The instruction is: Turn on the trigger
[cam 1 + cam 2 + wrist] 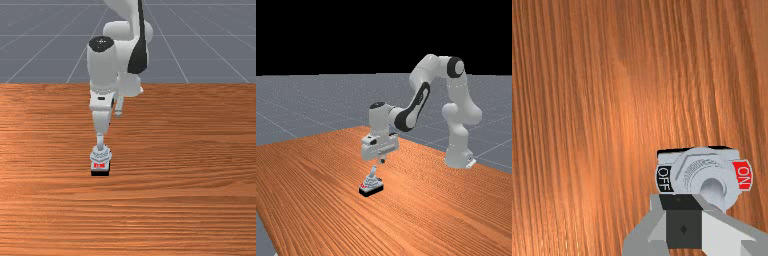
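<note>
Trigger switch [371, 188] sat below gripper [381, 161], slightly toward far view's left. Lever [373, 171] leaned gripper-ward, away from red ON label [743, 175]; push likely needed toward ON. Gripper's opening: couldn't tell.

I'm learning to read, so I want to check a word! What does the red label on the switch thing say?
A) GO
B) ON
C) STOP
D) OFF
B: the red label reads ON, while the black label across from it on the switch reads OFF.
</note>
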{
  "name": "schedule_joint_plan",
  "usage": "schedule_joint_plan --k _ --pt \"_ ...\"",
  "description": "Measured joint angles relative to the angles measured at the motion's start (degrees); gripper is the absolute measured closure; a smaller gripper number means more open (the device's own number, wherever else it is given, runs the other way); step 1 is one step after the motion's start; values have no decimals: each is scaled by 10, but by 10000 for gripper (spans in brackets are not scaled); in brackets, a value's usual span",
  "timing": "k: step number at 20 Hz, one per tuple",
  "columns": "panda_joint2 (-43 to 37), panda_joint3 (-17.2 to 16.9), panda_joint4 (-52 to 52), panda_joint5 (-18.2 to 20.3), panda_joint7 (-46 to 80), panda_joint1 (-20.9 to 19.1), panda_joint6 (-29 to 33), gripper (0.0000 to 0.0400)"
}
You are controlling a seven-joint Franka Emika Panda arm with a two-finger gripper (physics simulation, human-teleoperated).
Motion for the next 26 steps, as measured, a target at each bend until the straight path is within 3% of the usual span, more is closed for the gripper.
schedule_joint_plan --k 1,3,5,6,7,8,9,11,15,17,23,24,25,26 --pt "-31 5 -58 3 -38 -7 76 400" --pt "-43 2 -82 8 -10 -4 106 400" --pt "-36 7 -70 18 -17 -5 83 400" --pt "-26 2 -54 3 -3 0 60 400" --pt "-27 10 -68 25 -24 -8 90 400" --pt "-22 2 -70 9 4 0 99 400" --pt "-17 12 -69 29 -27 -10 100 400" --pt "-17 6 -82 13 -11 -4 129 400" --pt "-10 -2 -69 15 4 -6 107 400" --pt "-10 -15 -69 -21 9 1 111 400" --pt "26 13 -1 49 -52 -36 68 400" --pt "14 5 -9 25 -28 -20 120 400" --pt "18 6 4 27 -28 -19 122 400" --pt "34 11 42 38 -37 -25 63 400"
